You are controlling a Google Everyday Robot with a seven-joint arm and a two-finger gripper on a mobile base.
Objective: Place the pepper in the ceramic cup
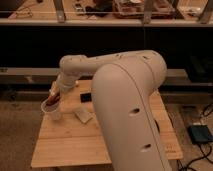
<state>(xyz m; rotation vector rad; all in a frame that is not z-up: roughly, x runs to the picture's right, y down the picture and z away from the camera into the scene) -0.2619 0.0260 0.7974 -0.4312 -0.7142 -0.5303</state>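
Observation:
The ceramic cup, a small pale tumbler, stands near the left edge of the wooden table. My gripper hangs right over the cup's rim, at the end of the white arm that reaches in from the right. It is shut on the pepper, a dark red-brown piece that points down with its lower end at or just inside the cup's mouth. The large white arm body hides the right half of the table.
A black rectangular block lies on the table behind the cup. A pale flat wedge lies to the cup's right. A dark shelf unit stands behind the table. A dark box with cables sits on the floor at right.

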